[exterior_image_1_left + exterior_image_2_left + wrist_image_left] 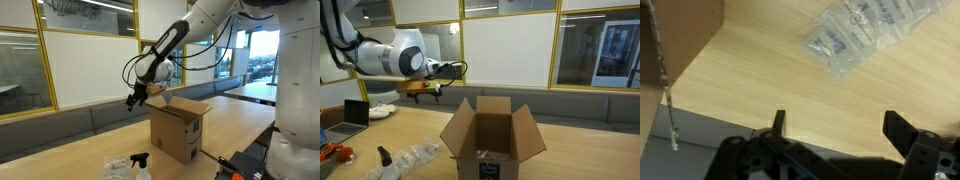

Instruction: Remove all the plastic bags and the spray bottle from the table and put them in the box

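Your hand (835, 120) hangs spread & empty high over the worktop (750, 80), prob. to clear the flaps of the open box (180, 125), w/ plastic bags (860, 35) & spray bottle (141, 165) on the worktop near the box, not yet inside.

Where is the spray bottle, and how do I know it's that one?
Find the big open cardboard box on the long wooden table. Beside it, near the table's edge, lie crinkly clear plastic bags. The spray bottle sits right next to them; it is the only thing there with a black trigger top.
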`<state>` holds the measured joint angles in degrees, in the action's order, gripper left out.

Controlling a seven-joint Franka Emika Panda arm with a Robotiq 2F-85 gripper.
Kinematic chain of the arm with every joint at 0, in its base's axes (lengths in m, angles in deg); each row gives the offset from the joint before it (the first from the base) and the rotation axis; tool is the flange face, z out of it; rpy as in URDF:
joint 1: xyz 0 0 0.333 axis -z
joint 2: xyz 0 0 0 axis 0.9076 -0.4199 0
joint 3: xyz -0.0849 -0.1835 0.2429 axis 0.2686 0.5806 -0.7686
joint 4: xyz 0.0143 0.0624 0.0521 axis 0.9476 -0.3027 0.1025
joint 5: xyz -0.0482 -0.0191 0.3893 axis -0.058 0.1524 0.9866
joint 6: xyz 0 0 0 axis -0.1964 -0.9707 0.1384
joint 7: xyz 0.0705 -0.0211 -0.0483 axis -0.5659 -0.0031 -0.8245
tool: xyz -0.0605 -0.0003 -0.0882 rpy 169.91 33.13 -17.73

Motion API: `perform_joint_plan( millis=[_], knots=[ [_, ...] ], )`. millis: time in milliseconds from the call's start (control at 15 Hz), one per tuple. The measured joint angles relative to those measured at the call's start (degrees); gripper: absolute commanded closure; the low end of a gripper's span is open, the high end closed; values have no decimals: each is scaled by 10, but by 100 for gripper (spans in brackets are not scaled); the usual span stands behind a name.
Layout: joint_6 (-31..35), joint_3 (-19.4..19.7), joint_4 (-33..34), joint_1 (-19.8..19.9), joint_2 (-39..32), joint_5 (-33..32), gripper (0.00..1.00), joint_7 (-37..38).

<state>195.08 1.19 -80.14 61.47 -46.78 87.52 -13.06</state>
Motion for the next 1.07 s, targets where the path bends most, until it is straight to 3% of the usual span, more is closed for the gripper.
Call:
perform_joint_plan(
  millis=[200,467,800,1067],
  knots=[
    [2,-27,5,-11,-5,36,0,-37],
    [16,-72,16,-14,-29,96,0,-142],
    [27,-129,53,-6,-110,146,0,-254],
    [28,-162,90,7,-188,145,0,-304]
  ],
)
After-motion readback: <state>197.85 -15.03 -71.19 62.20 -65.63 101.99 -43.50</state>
